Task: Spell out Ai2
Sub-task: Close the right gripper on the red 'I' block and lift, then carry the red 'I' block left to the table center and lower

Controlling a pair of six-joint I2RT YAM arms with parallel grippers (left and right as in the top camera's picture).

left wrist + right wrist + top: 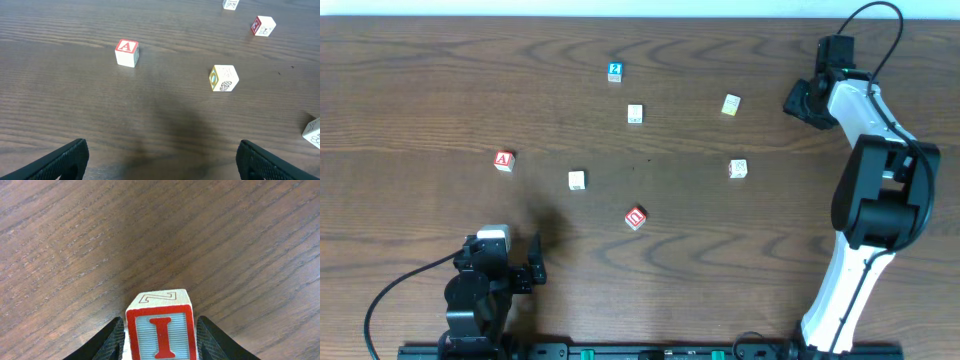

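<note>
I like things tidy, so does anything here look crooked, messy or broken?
Nothing looks spilled or broken. One small oddity: the red cube near the middle sits twisted at an angle, while the 2 cube farther back lies straight.

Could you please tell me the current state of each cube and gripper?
A cube: loose, A face up.
2 cube: loose, 2 face up.
I cube: not yet gripped, I facing the wrist camera.
Right gripper: closing on I cube.
Left gripper: open, empty.
Other red cube: loose.
Pale cubes: loose.
</note>
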